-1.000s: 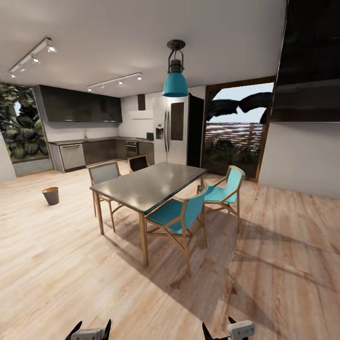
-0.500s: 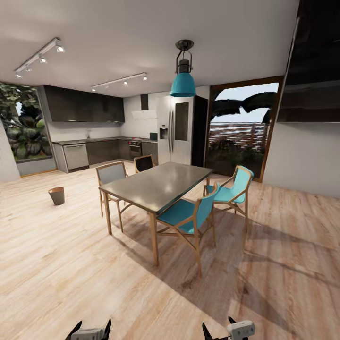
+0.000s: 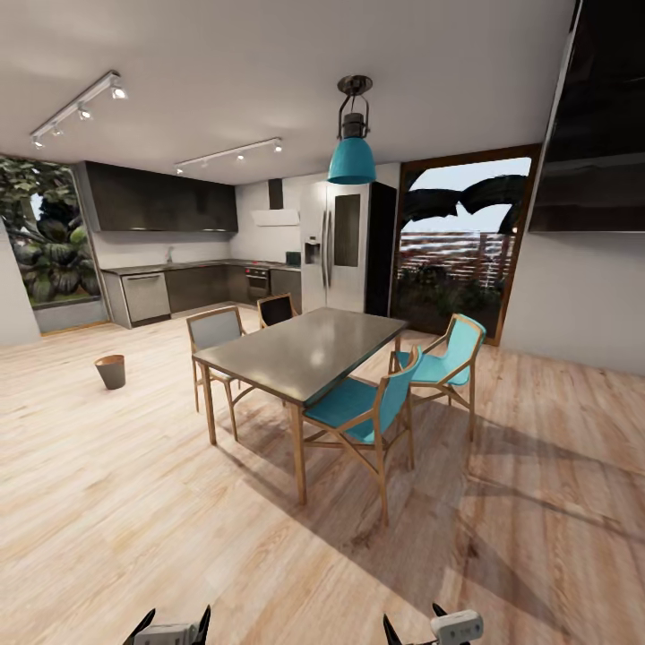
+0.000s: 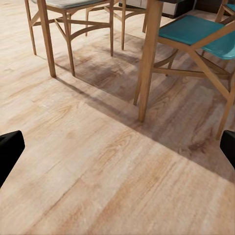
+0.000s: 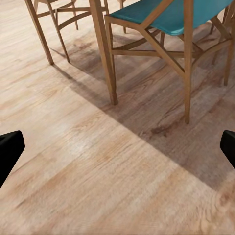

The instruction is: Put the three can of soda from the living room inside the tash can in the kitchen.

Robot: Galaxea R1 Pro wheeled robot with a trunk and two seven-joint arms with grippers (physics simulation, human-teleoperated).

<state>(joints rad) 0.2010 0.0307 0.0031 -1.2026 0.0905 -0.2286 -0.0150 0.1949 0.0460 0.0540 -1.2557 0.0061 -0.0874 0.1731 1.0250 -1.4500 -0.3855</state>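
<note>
Robot faces the kitchen (image 3: 179, 260), trash can (image 3: 111, 371) far left on the floor beside the dining table (image 3: 309, 349). Left gripper (image 4: 117, 147) and right gripper (image 5: 117, 147) both spread wide, holding nothing. No soda can visible, so likely just in transit.

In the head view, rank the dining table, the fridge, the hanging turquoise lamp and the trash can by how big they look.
Largest to smallest as they look:
1. dining table
2. fridge, farther away
3. hanging turquoise lamp
4. tash can, far off, so true size is unsure

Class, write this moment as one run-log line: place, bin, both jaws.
place: dining table ahead, kitchen behind | tash can: upright on floor, left of table | left gripper: open, nothing held | right gripper: open, nothing held
</note>
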